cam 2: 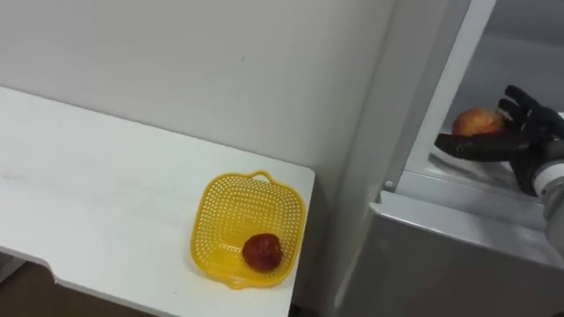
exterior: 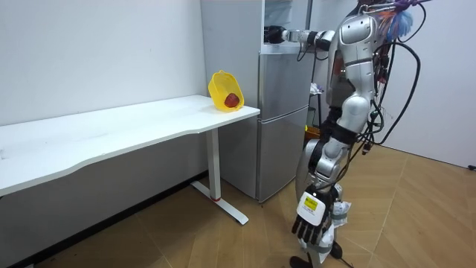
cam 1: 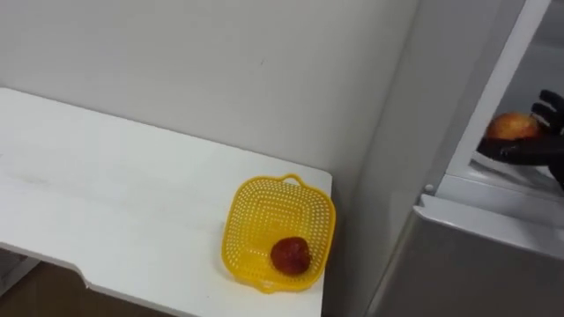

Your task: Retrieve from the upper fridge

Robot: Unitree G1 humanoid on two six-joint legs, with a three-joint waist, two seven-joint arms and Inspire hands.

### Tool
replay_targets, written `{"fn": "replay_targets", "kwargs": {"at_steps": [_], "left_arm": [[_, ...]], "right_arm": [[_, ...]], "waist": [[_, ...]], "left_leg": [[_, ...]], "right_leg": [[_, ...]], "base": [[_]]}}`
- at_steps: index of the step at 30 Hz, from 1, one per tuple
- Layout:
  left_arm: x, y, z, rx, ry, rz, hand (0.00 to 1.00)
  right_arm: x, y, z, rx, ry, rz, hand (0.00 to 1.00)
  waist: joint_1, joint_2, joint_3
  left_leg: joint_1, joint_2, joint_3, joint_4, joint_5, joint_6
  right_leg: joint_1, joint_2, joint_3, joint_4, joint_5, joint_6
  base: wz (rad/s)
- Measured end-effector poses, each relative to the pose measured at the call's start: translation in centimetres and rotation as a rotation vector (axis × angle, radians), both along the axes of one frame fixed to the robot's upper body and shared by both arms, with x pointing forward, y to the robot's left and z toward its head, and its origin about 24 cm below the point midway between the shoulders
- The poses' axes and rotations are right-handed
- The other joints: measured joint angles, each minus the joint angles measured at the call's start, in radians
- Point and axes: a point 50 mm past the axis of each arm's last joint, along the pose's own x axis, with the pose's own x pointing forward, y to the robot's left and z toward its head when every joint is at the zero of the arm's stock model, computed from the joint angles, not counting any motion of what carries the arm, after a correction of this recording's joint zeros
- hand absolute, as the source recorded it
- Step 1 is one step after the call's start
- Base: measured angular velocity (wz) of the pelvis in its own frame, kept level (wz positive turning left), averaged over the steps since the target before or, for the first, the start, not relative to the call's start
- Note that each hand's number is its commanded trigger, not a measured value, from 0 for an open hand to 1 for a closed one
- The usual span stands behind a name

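An orange-red fruit (cam 1: 513, 126) lies on a shelf inside the open upper fridge compartment (cam 1: 493, 180). My right hand (cam 1: 539, 145) reaches in from the right. Its thumb stretches along the fruit's underside and its fingers stand spread at the fruit's right, so the hand is open around it. In the room view I stand facing the fridge (exterior: 282, 112) with that arm held out at shoulder height. My left hand (exterior: 311, 219) hangs low at my side, fingers relaxed. A yellow mesh basket (cam 1: 256, 189) stands on the white table's right end with a dark red fruit (cam 1: 290, 255) in it.
The white table (cam 1: 106, 194) runs along the wall, its right end close to the fridge's grey side (cam 1: 397, 132). The lower fridge door (cam 1: 467, 264) is closed below the open compartment. Wooden floor lies around me in the room view.
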Motion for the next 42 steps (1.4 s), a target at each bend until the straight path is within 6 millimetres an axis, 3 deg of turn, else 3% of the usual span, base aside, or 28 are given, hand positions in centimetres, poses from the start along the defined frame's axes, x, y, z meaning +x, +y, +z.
{"fn": "replay_targets", "kwargs": {"at_steps": [2, 8, 14, 18, 21, 22, 23, 24, 31, 42], "left_arm": [[0.0, 0.1, 0.0, 0.008, -0.004, -0.002, 0.00], [0.3, 0.4, 0.2, 0.018, -0.015, -0.011, 0.00], [0.1, 0.4, 0.2, 0.021, -0.011, -0.008, 0.00], [0.4, 0.5, 0.3, 0.024, -0.021, -0.012, 0.00], [0.5, 0.5, 0.2, 0.027, -0.019, -0.026, 0.00], [0.5, 0.5, 0.2, 0.027, -0.016, -0.039, 0.00], [0.6, 0.5, 0.2, 0.026, -0.016, -0.044, 0.00], [0.7, 0.4, 0.2, 0.025, -0.016, -0.047, 0.00], [2.2, 0.2, 0.2, 0.013, -0.048, -0.057, 0.00], [2.1, 0.1, 0.1, 0.004, -0.082, 0.021, 0.00]], "right_arm": [[-0.1, -0.3, 0.1, 0.048, -0.015, -0.023, 0.00], [-0.3, -0.7, 0.5, 0.081, -0.042, -0.062, 0.00], [-0.4, -1.1, 0.7, 0.019, -0.035, -0.109, 0.00], [-0.5, -1.4, 1.0, -0.027, -0.054, -0.139, 0.00], [-0.2, -1.4, 1.4, -0.070, -0.051, -0.155, 0.00], [-0.2, -1.5, 1.4, -0.089, -0.045, -0.163, 0.05], [-0.2, -1.5, 1.4, -0.104, -0.041, -0.167, 0.73], [-0.1, -1.5, 1.5, -0.111, -0.040, -0.167, 1.00], [0.2, -1.4, 2.0, -0.216, -0.028, -0.168, 1.00], [0.3, -1.5, 1.8, -0.279, 0.009, -0.185, 1.00]], "waist": [[-0.003, -0.005, 0.0008], [0.005, 0.001, 0.0046], [0.010, 0.011, 0.0102], [0.009, 0.015, 0.0092], [0.011, 0.023, 0.0138], [0.011, 0.023, 0.0140], [0.013, 0.023, 0.0139], [0.013, 0.024, 0.0143], [0.033, 0.033, 0.0185], [0.049, 0.033, 0.0207]], "left_leg": [[-0.017, -0.001, -0.007, 0.008, 0.000, 0.000], [-0.025, -0.004, -0.011, 0.005, 0.000, 0.000], [-0.051, -0.005, -0.024, 0.017, 0.000, 0.000], [-0.092, -0.005, -0.035, 0.039, 0.001, -0.002], [-0.111, -0.004, -0.038, 0.053, 0.002, -0.004], [-0.114, -0.005, -0.039, 0.054, 0.005, -0.004], [-0.118, -0.005, -0.039, 0.054, 0.007, -0.005], [-0.119, -0.004, -0.038, 0.055, 0.008, -0.006], [-0.149, -0.001, -0.038, 0.070, 0.012, -0.010], [-0.144, -0.001, -0.035, 0.066, 0.016, -0.010]], "right_leg": [[-0.008, -0.004, -0.024, -0.001, 0.000, 0.000], [-0.015, -0.006, -0.035, 0.000, 0.000, 0.000], [-0.024, -0.009, -0.060, 0.001, 0.000, 0.000], [-0.048, -0.009, -0.080, 0.003, 0.002, -0.004], [-0.063, -0.010, -0.081, 0.016, 0.004, -0.007], [-0.066, -0.010, -0.081, 0.017, 0.004, -0.007], [-0.071, -0.010, -0.081, 0.017, 0.005, -0.009], [-0.073, -0.010, -0.080, 0.017, 0.006, -0.010], [-0.095, -0.006, -0.079, 0.015, 0.013, -0.022], [-0.092, -0.007, -0.079, 0.013, 0.014, -0.023]], "base": [[0.11], [0.04], [0.08], [0.13], [0.05], [0.00], [0.00], [0.00], [-0.01], [0.00]]}}
